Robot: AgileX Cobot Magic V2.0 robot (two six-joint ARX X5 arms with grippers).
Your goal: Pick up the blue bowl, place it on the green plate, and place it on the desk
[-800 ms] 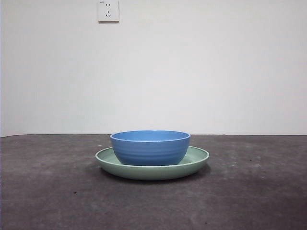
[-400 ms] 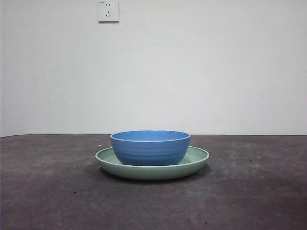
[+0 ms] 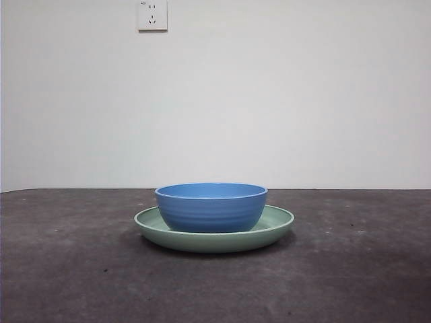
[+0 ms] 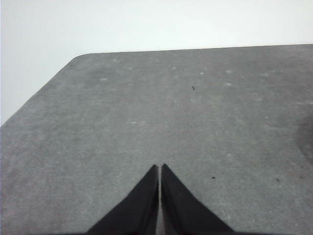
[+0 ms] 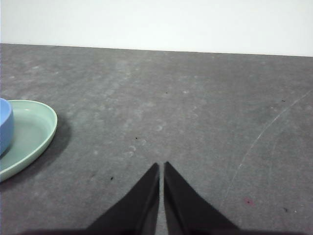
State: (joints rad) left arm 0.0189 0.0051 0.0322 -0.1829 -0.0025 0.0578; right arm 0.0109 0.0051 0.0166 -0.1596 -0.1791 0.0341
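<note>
Bowl (image 3: pixel 211 207) and plate (image 3: pixel 214 235) sat together at the middle of the tabletop (image 3: pixel 67 269) in the front view, the blue bowl standing upright inside the pale-green plate, its base resting on the plate's floor and its ridged wall rising well above the low rim. The plate lay flat on the dark, mottled surface, its rim showing beyond the bowl at both 3 and 9 o'clock. A white wall socket (image 3: pixel 152 15) hung on the wall behind, at about 11 o'clock from the bowl. Neither arm showed in that front view.

The left tool (image 4: pixel 160 167) hung over a bare stretch of tabletop (image 4: pixel 146 112) near a rounded corner, its two black jaws pressed together with only a hairline seam between them, gripping nothing. The right tool (image 5: pixel 161 165) was likewise closed tight and empty, poised over the tabletop (image 5: pixel 195 107) well apart from the dishes; in its own camera, the plate's edge (image 5: pixel 34 132) and a sliver of the bowl (image 5: pixel 5 125) sat off toward 9 o'clock from the jaw tips.
</note>
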